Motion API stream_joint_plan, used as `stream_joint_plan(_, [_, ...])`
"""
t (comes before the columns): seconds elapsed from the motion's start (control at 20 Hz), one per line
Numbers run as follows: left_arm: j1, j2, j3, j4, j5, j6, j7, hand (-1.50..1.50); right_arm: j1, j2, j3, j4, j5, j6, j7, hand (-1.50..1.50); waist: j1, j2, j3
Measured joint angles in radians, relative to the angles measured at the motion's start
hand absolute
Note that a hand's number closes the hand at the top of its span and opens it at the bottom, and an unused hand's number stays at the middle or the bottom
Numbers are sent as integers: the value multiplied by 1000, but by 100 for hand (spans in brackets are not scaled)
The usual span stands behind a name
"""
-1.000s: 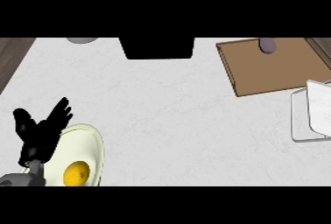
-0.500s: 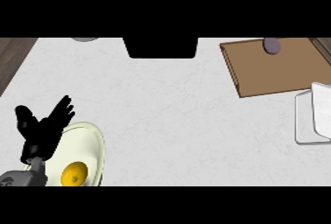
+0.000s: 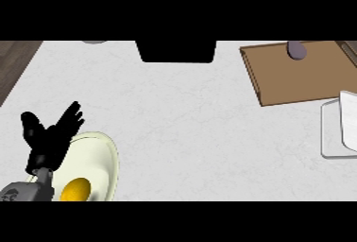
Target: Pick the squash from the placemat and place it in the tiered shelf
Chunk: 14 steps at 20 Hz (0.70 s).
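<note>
The yellow squash lies on a pale yellow-green oval placemat at the lower left of the counter. My left hand stands just left of the placemat and above the squash, open with its fingers spread upward and apart from the squash. Its grey forearm comes in at the lower left corner. The white tiered shelf shows at the right edge, partly cut off. My right hand is not in view.
A brown cutting board lies at the upper right with a small grey-purple object at its far edge. A black block stands at the top middle. Dark wooden floor borders the counter's left edge.
My left hand has edged slightly up and to the right, still open. The whole view has shifted a little. The squash has stayed on the placemat.
</note>
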Motion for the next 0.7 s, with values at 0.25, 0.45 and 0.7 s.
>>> stream_joint_plan(0.25, [-10,-3,-1,13,-1,1,11,0,-53,14,51,116,61,-47,-106,150,-1,-1,0])
stream_joint_plan(0.45, [-5,8,11,22,10,-24,-2,0,-95,30,79,187,86,-67,-176,150,-2,-2,0])
stream_joint_plan(0.7, [-4,1,14,27,0,-17,-5,0,-138,41,110,233,106,-69,-216,150,-8,-4,1])
